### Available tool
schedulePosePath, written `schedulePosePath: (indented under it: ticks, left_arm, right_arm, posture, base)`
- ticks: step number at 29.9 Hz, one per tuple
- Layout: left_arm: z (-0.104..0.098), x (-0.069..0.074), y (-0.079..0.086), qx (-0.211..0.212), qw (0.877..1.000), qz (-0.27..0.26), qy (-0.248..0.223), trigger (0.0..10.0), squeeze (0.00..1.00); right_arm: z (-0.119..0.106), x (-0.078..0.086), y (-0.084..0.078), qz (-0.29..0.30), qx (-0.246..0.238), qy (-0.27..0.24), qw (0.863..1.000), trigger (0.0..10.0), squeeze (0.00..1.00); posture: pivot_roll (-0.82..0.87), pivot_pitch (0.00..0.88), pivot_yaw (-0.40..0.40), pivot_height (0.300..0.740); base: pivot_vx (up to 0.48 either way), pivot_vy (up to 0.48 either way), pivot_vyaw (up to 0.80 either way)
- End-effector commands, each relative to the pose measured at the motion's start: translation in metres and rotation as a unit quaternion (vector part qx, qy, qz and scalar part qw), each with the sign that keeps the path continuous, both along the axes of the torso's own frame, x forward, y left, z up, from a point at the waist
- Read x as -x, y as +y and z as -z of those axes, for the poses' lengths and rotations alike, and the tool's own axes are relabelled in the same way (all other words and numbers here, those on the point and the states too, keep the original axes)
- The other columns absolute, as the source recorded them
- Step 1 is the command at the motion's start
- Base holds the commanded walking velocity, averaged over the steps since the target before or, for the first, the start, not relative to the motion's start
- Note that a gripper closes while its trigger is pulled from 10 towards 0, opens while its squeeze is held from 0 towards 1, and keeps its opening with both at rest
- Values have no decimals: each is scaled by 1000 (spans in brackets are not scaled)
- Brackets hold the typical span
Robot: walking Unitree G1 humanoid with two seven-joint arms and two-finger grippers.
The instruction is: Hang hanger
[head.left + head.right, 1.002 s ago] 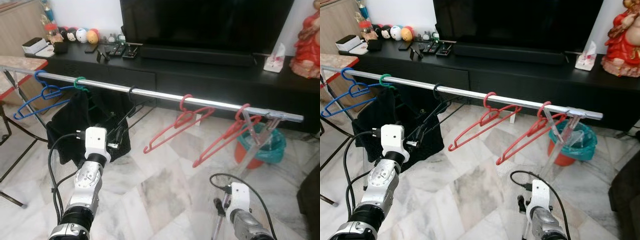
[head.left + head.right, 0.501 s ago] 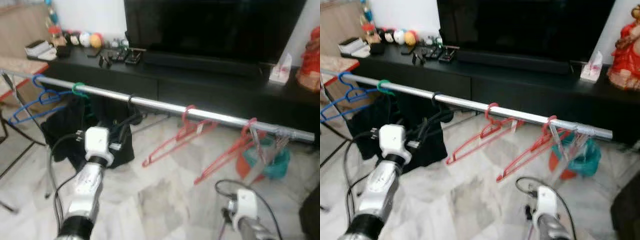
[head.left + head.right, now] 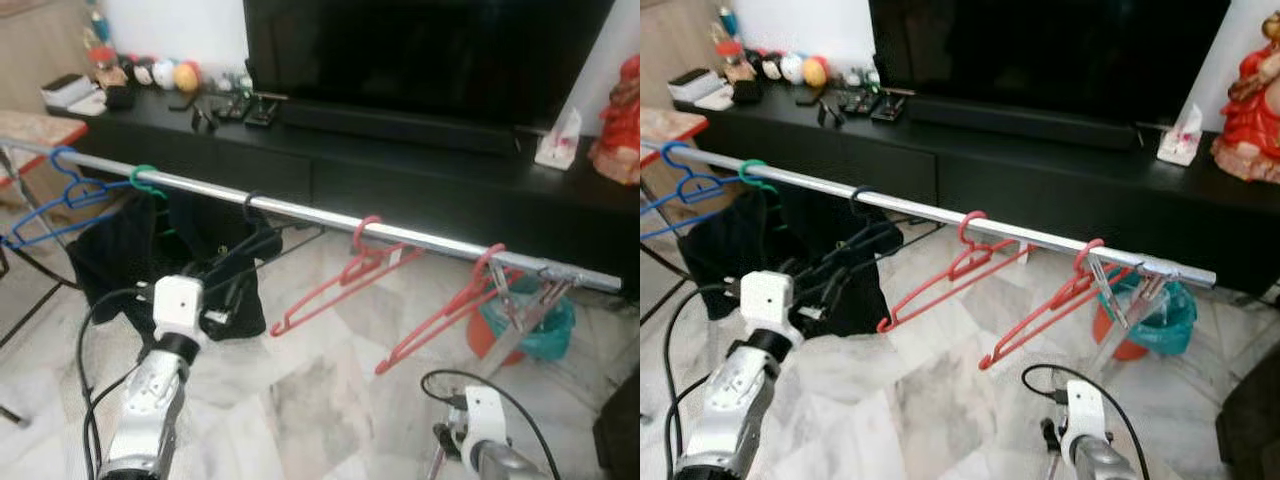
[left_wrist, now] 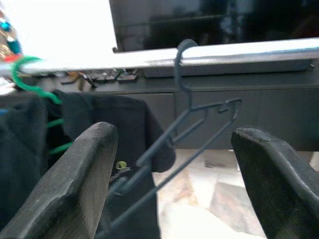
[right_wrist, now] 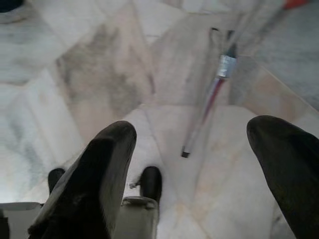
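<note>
A silver rail (image 3: pixel 420 238) runs across in front of me. On it hang a blue hanger (image 3: pixel 50 190), a green hook (image 3: pixel 145 180) with a black garment (image 3: pixel 115 250), a thin black hanger (image 4: pixel 199 114) and two red hangers (image 3: pixel 340 275) (image 3: pixel 450 310). My left gripper (image 4: pixel 169 134) is open just below and short of the black hanger, which hangs by its hook on the rail (image 4: pixel 249 52) and lies beyond the fingers. In the left eye view the left gripper (image 3: pixel 240 275) points up at that hanger. My right gripper (image 5: pixel 192 144) is open low over the marble floor, holding nothing.
Behind the rail stands a long black TV cabinet (image 3: pixel 400 170) with a TV, remotes and small toys. An orange bin with a teal bag (image 3: pixel 530 320) sits by the rack's right leg. A red-edged table (image 3: pixel 40 130) is at the left. Marble floor (image 3: pixel 320 390) spreads below.
The head views have swayed and blurred, so the whole scene has shifted. The left gripper keeps the same place below the black hanger. All hangers stay on the rail.
</note>
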State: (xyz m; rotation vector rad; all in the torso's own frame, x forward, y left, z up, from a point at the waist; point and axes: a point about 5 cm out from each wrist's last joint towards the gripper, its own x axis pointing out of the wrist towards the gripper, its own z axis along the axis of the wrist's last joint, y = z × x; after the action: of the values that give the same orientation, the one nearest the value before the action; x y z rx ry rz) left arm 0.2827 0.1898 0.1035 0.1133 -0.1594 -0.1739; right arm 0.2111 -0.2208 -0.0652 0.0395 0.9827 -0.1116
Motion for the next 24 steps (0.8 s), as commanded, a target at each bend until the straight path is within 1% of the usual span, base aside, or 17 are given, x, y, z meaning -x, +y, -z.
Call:
schedulePosePath:
  ticks: [1,3,7,9,12,18,20,24]
  left_arm:
    - [-4,1,0,1,1000,4,-4,10000,0]
    - [-3,2,-1,1,1000,5,-2,10000,0]
    - [-1,0,-12,11,1000,17,4,10000,0]
    - [-3,0,-14,12,1000,21,7,10000,0]
    - [-5,0,-15,12,1000,26,10,10000,0]
    - [-7,-1,-15,9,999,32,9,10000,0]
    - [-9,-1,-15,5,999,36,8,10000,0]
    - [-6,5,-17,-4,998,54,18,10000,0]
  right_arm:
    - [-1,-3,1,-6,2,-1,1000,10000,0]
    - [-1,-2,1,-7,3,1,1000,10000,0]
    - [-1,-2,2,1,-2,-6,1000,10000,0]
    - [-1,-2,2,1,-3,-9,1000,10000,0]
    - [-1,-2,3,7,-5,-10,1000,10000,0]
    - [0,-2,4,10,-5,-8,1000,10000,0]
    - [-1,-3,5,9,-7,-11,1000,10000,0]
    - [-1,-4,6,10,-8,-11,1000,10000,0]
  posture:
    - [-12,0,-5,740]
    - [-7,0,-5,740]
    - [-31,0,5,740]
    - [-31,0,7,740]
    - [-47,0,20,740]
    - [-42,0,21,740]
    - [-33,0,22,740]
    - [-37,0,24,740]
  base:
    - [240,0,0]
    - [289,0,0]
    - [306,0,0]
    - [307,0,0]
    - [310,0,0]
    - [292,0,0]
    - [0,0,0]
    - [0,0,0]
